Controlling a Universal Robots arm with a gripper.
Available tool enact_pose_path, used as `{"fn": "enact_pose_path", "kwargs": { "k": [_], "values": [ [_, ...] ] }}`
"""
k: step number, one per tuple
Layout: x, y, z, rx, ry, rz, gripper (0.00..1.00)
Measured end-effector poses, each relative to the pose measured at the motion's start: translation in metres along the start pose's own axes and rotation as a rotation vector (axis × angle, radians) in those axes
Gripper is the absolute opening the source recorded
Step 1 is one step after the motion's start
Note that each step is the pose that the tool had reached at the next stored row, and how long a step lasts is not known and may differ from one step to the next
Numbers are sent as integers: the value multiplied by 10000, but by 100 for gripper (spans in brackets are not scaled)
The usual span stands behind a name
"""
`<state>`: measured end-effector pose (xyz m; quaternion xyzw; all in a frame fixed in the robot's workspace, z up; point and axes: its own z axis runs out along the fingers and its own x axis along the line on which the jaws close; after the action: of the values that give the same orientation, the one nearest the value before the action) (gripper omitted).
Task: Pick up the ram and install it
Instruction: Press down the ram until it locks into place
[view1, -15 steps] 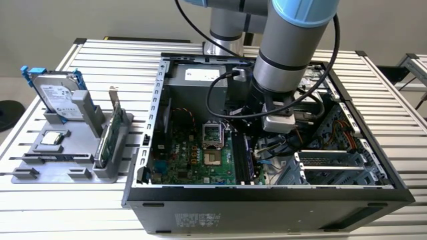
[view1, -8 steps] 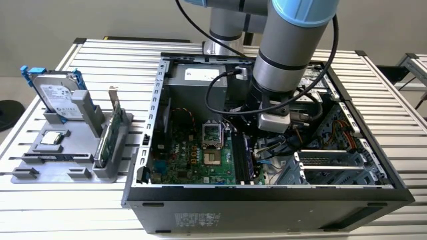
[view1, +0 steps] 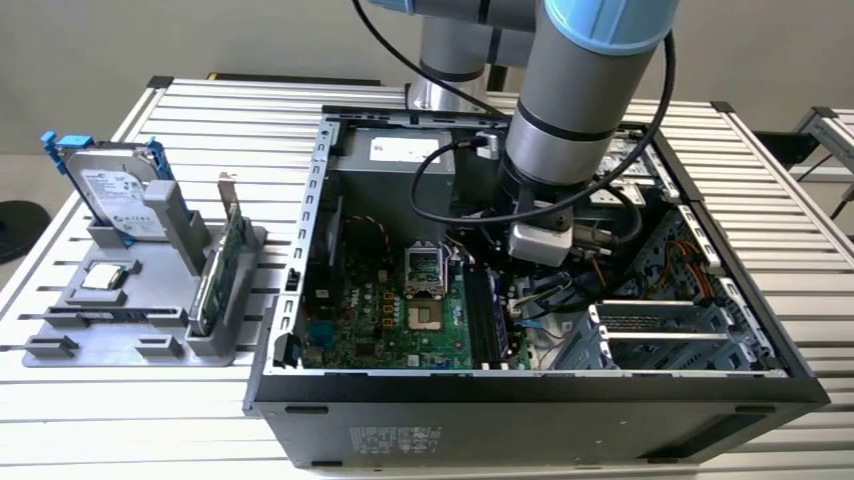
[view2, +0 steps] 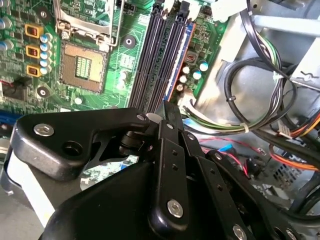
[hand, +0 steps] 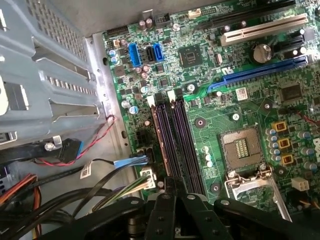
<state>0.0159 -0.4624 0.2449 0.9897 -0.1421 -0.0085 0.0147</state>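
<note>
**Open computer case lying on the slatted counter, side panel off.** Reaching down into the case from above: the robot arm, over the half of the motherboard nearer the case's drive bays.

Hanging just above the memory slots, in both wrist views: the pincer, its black fingers pressed together with no gap showing between them. Not possible to tell whether the tips are touching anything below.

Standing on edge in the slot farthest from the processor socket: the ram, appearing as a long, thin brownish strip running the slot's length (top edge only, chips hidden). Running up to the pincer tips: the strip's near end. Lying dark and bare just beside it, on the socket side: the neighbouring slots.

Looping through the case next to the slots, on the side away from the socket: a bundle of cables.

Sitting outside the case, beside its wall on the exterior view's left: a grey holder, carrying a silver hard drive with blue rails and an upright green expansion card.
</note>
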Motion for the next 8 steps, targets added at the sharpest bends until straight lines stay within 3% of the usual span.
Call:
{"fn": "enact_pose_path", "kwargs": {
  "k": [8],
  "values": [
    [-6, 2, 0, 11, -22, 692, 0]
  ]
}}
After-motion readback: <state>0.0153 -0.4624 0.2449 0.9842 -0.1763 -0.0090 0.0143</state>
